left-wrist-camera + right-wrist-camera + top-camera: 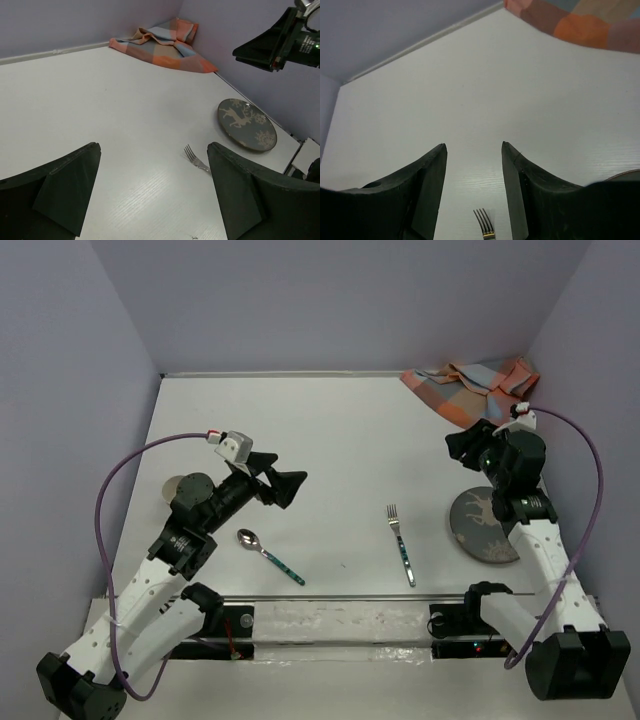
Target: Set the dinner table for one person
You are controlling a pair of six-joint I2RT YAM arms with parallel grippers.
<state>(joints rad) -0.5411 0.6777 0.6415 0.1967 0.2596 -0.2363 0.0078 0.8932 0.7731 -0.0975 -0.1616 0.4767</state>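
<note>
The white table (350, 440) carries a checked cloth (470, 385) bunched in its far right corner and a dark plate (478, 530) with a pale deer pattern near its right edge. Left of the plate lies a fork (400, 540), tines toward the far side. Farther left a spoon (268, 553) lies at a slant, and a small round thing (175, 486) sits partly hidden near the left edge.

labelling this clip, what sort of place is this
Probably a robot lab cell: plain lilac walls box in a white tabletop, with a left arm and right arm mounted at its edge.
</note>
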